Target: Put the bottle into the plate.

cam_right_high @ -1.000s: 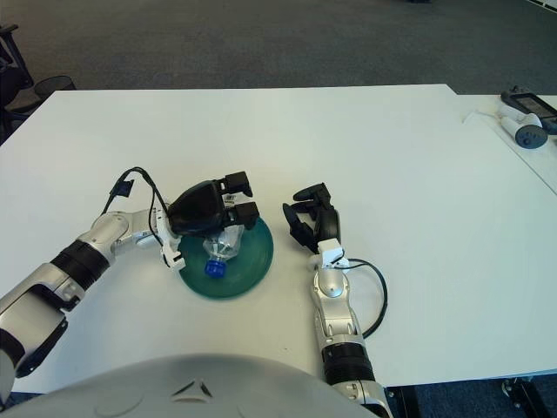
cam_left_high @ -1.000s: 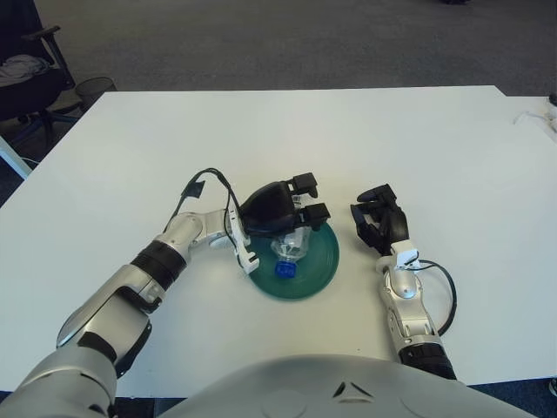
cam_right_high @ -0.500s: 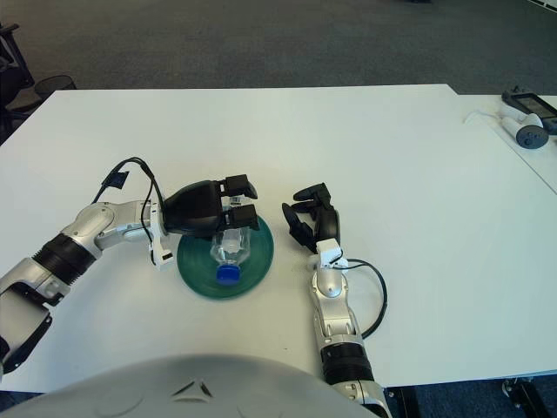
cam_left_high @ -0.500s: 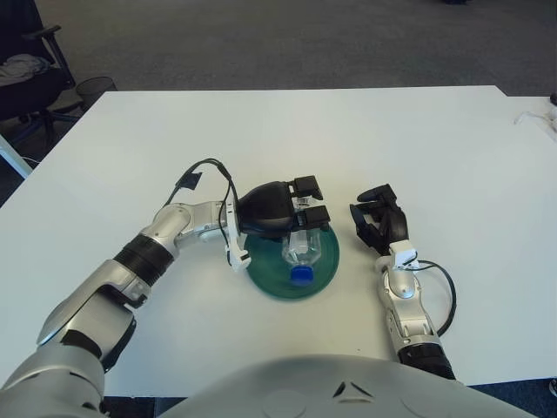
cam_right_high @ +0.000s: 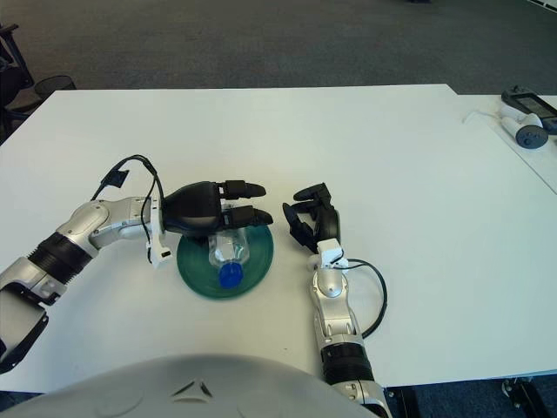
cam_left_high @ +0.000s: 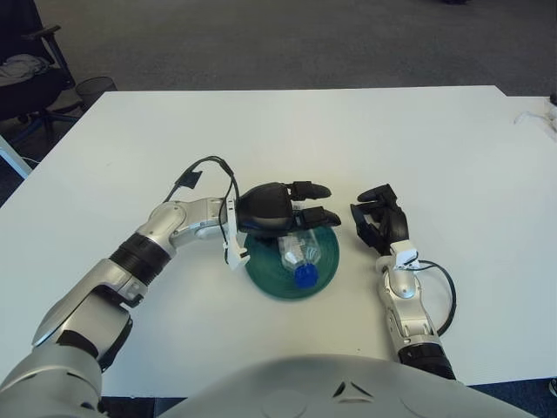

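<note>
Bottle [cam_left_high: 300, 255] lying on its side inside green plate [cam_left_high: 264, 277], blue cap [cam_left_high: 304, 277] pointing toward robot. Clear body, fully within rim as far as visible.

Left hand [cam_left_high: 277, 209] over plate's far-left edge, just above bottle's base end. Fingers [cam_left_high: 318, 190] extended flat, spread out over bottle, not wrapped round it. Reads as released; contact with bottle can't be ruled out from this angle, upper part of bottle hidden under palm.

Right hand [cam_left_high: 379, 225] beside plate on its right, near but apart. Fingers curled, holding nothing. Idle.

Step in hand, judged: placement done, release stage. Task looks essentially complete, only retreat left.

Next move calls for: lift left hand straight up first, then pull back left, away from plate. No sideways sweep while low, since bottle on its side can roll and light plastic gets knocked easily. Watch loose cable [cam_left_high: 202, 171] at left wrist near plate edge; could drag rim on retreat.

Table [cam_left_high: 418, 139] white, otherwise nothing near work area.
</note>
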Controlling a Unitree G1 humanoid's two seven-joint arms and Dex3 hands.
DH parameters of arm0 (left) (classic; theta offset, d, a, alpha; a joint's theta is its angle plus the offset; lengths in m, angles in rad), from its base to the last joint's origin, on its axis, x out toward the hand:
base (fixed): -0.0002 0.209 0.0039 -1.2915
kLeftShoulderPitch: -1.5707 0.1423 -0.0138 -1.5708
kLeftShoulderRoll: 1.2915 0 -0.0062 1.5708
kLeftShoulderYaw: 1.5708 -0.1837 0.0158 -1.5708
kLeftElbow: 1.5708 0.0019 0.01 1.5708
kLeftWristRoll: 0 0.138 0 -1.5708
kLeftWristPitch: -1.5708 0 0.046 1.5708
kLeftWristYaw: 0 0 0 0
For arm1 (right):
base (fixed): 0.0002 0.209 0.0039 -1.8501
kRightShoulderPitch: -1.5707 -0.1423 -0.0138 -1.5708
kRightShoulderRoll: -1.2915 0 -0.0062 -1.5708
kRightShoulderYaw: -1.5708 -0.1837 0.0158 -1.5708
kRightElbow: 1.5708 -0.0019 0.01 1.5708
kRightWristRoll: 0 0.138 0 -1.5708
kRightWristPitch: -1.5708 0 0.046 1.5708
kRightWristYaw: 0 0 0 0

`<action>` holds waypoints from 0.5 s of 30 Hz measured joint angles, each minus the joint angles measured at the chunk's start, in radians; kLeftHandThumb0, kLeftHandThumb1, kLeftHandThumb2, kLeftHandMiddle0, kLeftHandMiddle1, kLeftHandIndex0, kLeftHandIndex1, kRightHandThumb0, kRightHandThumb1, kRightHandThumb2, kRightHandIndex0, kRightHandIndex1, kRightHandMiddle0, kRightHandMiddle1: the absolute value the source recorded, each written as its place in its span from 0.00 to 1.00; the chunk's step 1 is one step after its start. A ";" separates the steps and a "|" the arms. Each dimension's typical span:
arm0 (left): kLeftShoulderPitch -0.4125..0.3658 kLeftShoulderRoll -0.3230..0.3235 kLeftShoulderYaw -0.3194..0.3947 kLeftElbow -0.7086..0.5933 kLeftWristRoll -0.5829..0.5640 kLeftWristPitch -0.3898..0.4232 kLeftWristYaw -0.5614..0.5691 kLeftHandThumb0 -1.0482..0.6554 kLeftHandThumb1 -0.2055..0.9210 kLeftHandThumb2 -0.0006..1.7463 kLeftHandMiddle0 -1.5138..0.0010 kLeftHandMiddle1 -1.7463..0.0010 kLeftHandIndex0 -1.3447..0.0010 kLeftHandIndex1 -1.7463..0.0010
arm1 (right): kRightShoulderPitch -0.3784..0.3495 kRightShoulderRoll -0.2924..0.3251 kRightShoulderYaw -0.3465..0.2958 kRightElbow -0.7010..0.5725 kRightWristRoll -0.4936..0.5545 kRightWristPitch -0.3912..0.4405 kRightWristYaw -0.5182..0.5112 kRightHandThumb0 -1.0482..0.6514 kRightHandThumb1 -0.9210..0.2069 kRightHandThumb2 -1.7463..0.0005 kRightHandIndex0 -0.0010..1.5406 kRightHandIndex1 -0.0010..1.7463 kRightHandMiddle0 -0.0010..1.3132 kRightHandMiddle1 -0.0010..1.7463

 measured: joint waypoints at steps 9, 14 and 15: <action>-0.001 -0.006 0.021 0.019 -0.049 -0.006 -0.025 0.08 1.00 0.57 0.85 0.99 1.00 0.71 | 0.000 0.002 0.000 -0.002 -0.002 0.002 -0.009 0.61 0.00 0.78 0.22 0.80 0.21 0.96; -0.001 -0.011 0.030 0.027 -0.080 -0.007 -0.042 0.08 1.00 0.58 0.84 0.99 1.00 0.69 | 0.000 0.002 0.000 -0.003 -0.002 0.003 -0.010 0.61 0.01 0.78 0.23 0.78 0.23 0.95; -0.002 -0.011 0.033 0.029 -0.089 -0.007 -0.050 0.08 1.00 0.57 0.84 0.99 1.00 0.70 | 0.000 0.002 0.000 -0.002 -0.002 0.003 -0.010 0.61 0.01 0.78 0.24 0.78 0.23 0.95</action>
